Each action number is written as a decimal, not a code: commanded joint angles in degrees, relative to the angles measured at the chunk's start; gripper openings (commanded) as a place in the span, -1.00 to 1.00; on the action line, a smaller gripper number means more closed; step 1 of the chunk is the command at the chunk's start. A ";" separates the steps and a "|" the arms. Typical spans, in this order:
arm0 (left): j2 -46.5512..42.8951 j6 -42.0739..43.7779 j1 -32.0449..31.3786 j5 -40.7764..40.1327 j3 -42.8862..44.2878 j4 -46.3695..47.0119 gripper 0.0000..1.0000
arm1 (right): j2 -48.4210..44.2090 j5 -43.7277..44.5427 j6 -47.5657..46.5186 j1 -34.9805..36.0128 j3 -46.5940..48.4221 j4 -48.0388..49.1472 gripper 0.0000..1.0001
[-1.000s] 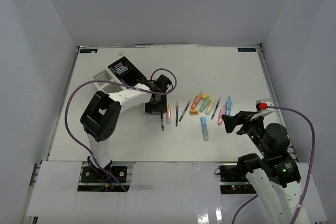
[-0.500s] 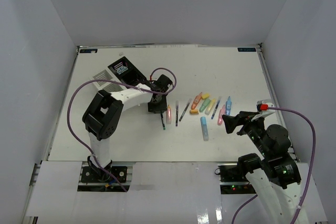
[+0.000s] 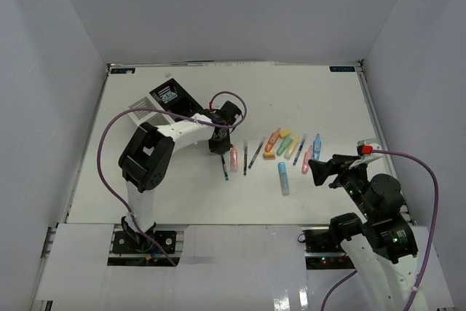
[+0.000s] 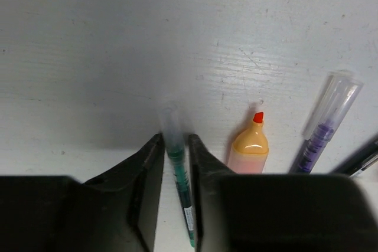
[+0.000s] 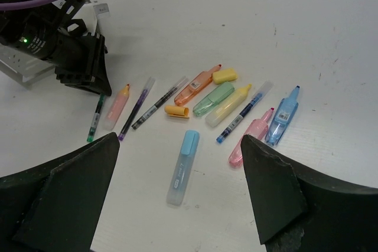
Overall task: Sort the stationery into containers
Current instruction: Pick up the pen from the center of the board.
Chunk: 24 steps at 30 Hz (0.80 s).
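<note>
A thin green pen [image 4: 177,169] lies on the white table, and my left gripper [image 4: 175,141] has closed down over it, one finger against each side of its clear cap. From the top view the green pen [image 3: 225,168] pokes out below the left gripper [image 3: 220,152]. My right gripper [image 5: 180,138] hangs open above a pale blue highlighter [image 5: 183,167], holding nothing. The containers [image 3: 156,105], black and white slatted boxes, stand at the back left behind the left arm.
Beside the green pen lie an orange-tipped highlighter [image 4: 249,151] and a purple pen [image 4: 328,116]. Further right are a black pen [image 3: 255,154], a loose orange cap [image 5: 176,111] and several highlighters and pens in a cluster [image 3: 291,143]. The right gripper [image 3: 320,170] hovers near the table's right side.
The left gripper has shifted slightly right over the green pen and its jaws have narrowed onto it. The right arm has stayed still.
</note>
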 commanded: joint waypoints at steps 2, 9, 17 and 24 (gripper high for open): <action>1.03 -1.00 -0.20 0.65 -0.57 0.33 -0.45 | -1.20 -0.09 0.41 0.37 -0.53 1.69 0.80; -5.02 0.67 -0.20 0.12 0.57 -0.02 -0.74 | -1.38 -0.08 0.41 0.37 -0.53 1.78 0.80; -20.67 6.99 0.24 -14.71 3.04 -0.55 -1.00 | -1.47 -0.53 0.32 0.37 -0.62 1.86 0.80; -32.71 16.75 11.19 -25.02 0.23 8.99 -1.00 | -1.38 -0.88 0.15 0.37 -0.53 1.95 0.80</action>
